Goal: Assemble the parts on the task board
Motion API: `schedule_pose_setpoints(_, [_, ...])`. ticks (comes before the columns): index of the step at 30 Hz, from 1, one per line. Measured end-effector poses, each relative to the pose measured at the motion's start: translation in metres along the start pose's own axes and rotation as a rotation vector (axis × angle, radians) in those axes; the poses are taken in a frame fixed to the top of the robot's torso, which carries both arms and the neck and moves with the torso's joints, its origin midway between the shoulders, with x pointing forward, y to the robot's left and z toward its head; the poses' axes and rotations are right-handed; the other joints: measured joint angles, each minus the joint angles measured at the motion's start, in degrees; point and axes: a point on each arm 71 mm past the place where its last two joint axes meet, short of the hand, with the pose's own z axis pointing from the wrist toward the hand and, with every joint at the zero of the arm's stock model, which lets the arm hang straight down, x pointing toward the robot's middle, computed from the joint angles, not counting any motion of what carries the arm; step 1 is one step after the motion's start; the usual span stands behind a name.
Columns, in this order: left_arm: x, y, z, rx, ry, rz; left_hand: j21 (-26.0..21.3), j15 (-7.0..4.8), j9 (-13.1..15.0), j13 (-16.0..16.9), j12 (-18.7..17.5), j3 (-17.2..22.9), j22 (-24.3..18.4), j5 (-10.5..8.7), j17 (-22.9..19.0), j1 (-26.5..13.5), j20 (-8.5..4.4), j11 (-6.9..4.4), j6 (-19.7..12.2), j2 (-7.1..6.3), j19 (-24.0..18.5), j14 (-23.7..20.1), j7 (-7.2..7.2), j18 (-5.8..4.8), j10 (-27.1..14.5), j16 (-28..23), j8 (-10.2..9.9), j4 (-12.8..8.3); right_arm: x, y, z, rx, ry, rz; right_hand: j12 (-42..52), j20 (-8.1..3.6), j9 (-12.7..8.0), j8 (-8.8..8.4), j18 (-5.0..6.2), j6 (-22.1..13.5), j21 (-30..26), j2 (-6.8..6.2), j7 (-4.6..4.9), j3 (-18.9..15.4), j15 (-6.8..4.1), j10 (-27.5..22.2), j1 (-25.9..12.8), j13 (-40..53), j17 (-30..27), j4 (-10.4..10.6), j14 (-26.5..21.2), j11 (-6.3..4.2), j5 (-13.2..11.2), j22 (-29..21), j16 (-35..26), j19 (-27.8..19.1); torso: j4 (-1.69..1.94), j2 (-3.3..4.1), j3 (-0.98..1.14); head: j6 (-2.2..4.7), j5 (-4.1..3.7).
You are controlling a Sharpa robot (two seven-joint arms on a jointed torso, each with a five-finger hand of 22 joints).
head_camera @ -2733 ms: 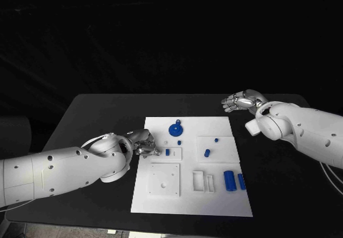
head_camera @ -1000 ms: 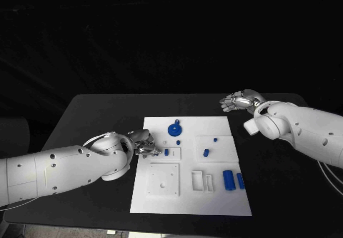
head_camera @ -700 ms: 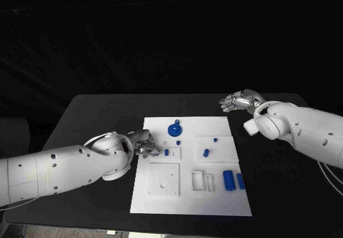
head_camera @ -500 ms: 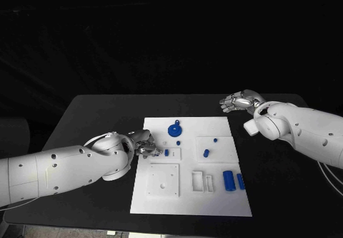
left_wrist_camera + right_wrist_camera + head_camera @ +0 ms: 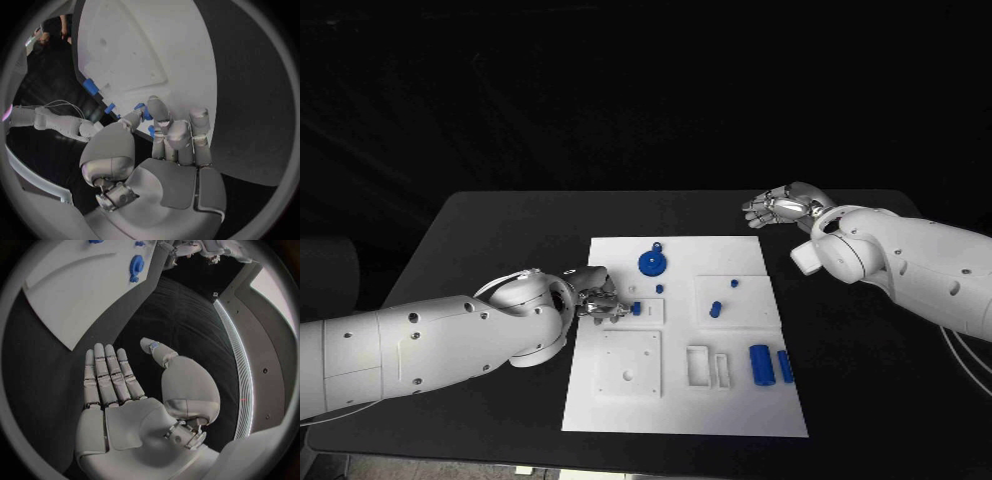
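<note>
The white task board (image 5: 733, 400) lies mid-table. My left hand (image 5: 597, 300) is at the board's left edge, fingers curled in. It is right by a small blue peg (image 5: 635, 309) that stands in a raised white block; the peg (image 5: 152, 131) shows between thumb and fingers. My right hand (image 5: 783, 207) hovers open past the board's far right corner, palm (image 5: 125, 395) bare and fingers spread. A round blue part (image 5: 653, 262) sits near the board's far edge.
Small blue pegs (image 5: 715, 308) stand mid-board. Two blue cylinders (image 5: 762, 364) lie near the right edge, beside white slotted blocks (image 5: 708, 365) and a square white plate (image 5: 632, 365). Black tabletop (image 5: 488, 240) surrounds the board.
My left hand has edged right onto the board and its fingers have come up to the small blue peg. The right hand has stayed where it was.
</note>
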Motion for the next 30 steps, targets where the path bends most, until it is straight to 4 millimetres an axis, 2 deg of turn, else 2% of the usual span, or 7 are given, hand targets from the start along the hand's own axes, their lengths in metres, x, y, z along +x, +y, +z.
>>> schedule_pose_setpoints(7, [0.0, 0.0, 0.0, 0.0, 0.001, 0.0, 0.0, 0.0, 0.0, -0.1, 0.0, 0.1, 0.0, 0.0, -0.1, 0.0, 0.0, 0.0, -0.2, 0.01, 0.0, 0.0, -0.23, 0.0, 0.0, 0.0, -0.1, -0.1, 0.001, -0.002, 0.0, 0.003, 0.003, 0.001, 0.0, 0.0, 0.0, 0.0, 0.0, 0.0, 0.0, 0.0, 0.0, 0.0, 0.0, 0.0, 0.0, 0.0, 0.0, 0.0, 0.0, 0.0, 0.0, 0.0, 0.0, 0.0, -0.02, 0.0, 0.0, -0.07, 0.0])
schedule_pose_setpoints(8, [0.0, 0.0, 0.0, 0.0, 0.002, 0.0, 0.0, 0.0, 0.0, -0.1, 0.0, 0.3, 0.0, 0.19, -0.1, 0.3, 0.0, 0.0, -0.2, 0.34, 0.0, 0.0, -0.23, 0.0, 0.0, 0.0, -0.1, -0.3, 0.001, -0.002, 0.0, 0.003, 0.003, 0.001, 0.0, 0.0, 0.0, 0.0, 0.0, 0.0, -0.2, 0.0, 0.0, 0.0, 0.0, 0.0, 0.0, 0.0, 0.0, 0.0, 0.0, 0.0, 0.0, 0.0, 0.0, 0.0, -0.02, 0.0, 0.0, -0.08, 0.0])
schedule_pose_setpoints(16, [-0.001, 0.001, 0.0, -0.003, 0.006, -0.016, 0.0, 0.06, 0.0, -0.5, 0.0, 0.9, 0.0, 3.18, -0.4, 2.6, 0.0, 0.01, -0.9, 2.2, 0.0, 0.0, -0.01, 0.0, 0.0, 0.0, -0.2, -3.8, 0.001, -0.002, 0.0, 0.005, 0.005, 0.002, 0.0, 0.0, 0.0, 0.0, -0.01, 0.0, -0.2, 0.23, 0.0, 0.0, 0.0, 0.0, -0.2, 0.0, 0.0, 0.0, 0.0, 0.0, 0.0, 0.0, 0.0, 0.0, -0.02, 0.0, -0.04, -0.01, 0.01])
schedule_pose_setpoints(18, [-0.002, 0.001, -0.001, -0.006, 0.009, -0.029, 0.0, 0.27, 0.1, -0.7, -0.4, 0.6, 0.0, 4.23, -0.5, 3.4, 0.0, 0.01, -1.2, 2.97, 0.0, 0.0, 0.35, 0.0, 0.0, -0.4, -0.2, -4.3, 0.001, -0.003, 0.0, 0.005, 0.005, 0.002, 0.0, 0.05, 0.0, 0.0, 0.0, 0.0, -0.2, 0.23, 0.0, 0.0, 0.0, 0.0, -0.2, 0.0, 0.0, 0.0, 0.0, 0.0, 0.2, 0.0, 0.0, 0.0, -0.04, 0.01, -0.03, 0.01, 0.01])
schedule_pose_setpoints(21, [-0.002, 0.004, -0.001, -0.015, 0.016, -0.05, 0.0, 0.38, 0.7, -1.0, -0.8, 0.6, 0.0, 4.43, -0.7, 3.4, 0.0, 0.22, -1.6, 2.97, 0.0, 0.0, 0.33, -0.01, -0.2, -0.8, -0.3, -4.4, 0.001, -0.003, 0.0, 0.006, 0.006, 0.002, 0.0, 0.22, 0.0, 0.0, -0.01, 0.0, -0.2, 0.23, 0.0, 0.0, 0.0, 0.0, -0.2, 0.0, -0.1, 0.0, 0.0, 0.0, 0.2, 0.0, 0.0, -0.2, -0.04, 0.01, -0.07, 0.01, 0.01])
schedule_pose_setpoints(25, [-0.007, 0.009, -0.001, -0.034, 0.029, -0.091, 0.0, 0.62, 1.8, -1.6, -2.0, 0.4, 0.0, 0.62, -1.2, 4.3, 0.3, 0.53, -2.9, 3.89, -0.7, -0.1, 0.75, -0.08, -0.5, -1.8, -1.0, -4.5, 0.001, -0.003, -0.001, 0.006, 0.006, 0.002, 0.0, 0.22, 0.0, 0.0, 0.0, 0.0, -0.2, 0.23, 0.0, 0.0, 0.0, 0.0, -0.2, 0.0, -0.1, 0.0, 0.0, 0.0, 0.2, 0.0, 0.0, -0.2, -0.06, 0.02, -0.07, -0.05, -0.08])
schedule_pose_setpoints(30, [-0.012, 0.015, 0.0, -0.061, 0.05, -0.122, -0.2, 0.84, 2.4, -1.8, -2.2, 0.4, 0.0, -0.59, -1.3, 4.4, 0.3, 0.53, -2.9, 4.04, -0.7, -0.2, 0.77, -0.18, -0.5, -1.8, -1.2, -4.5, 0.001, -0.004, -0.001, 0.007, 0.006, 0.003, 0.0, 0.22, 0.0, 0.0, 0.0, 0.0, -0.2, 0.23, 0.0, 0.0, 0.0, 0.0, -0.2, 0.0, -0.1, 0.0, 0.0, 0.0, 0.2, 0.1, 0.2, -0.2, -0.06, 0.03, -0.05, -0.1, -0.14])
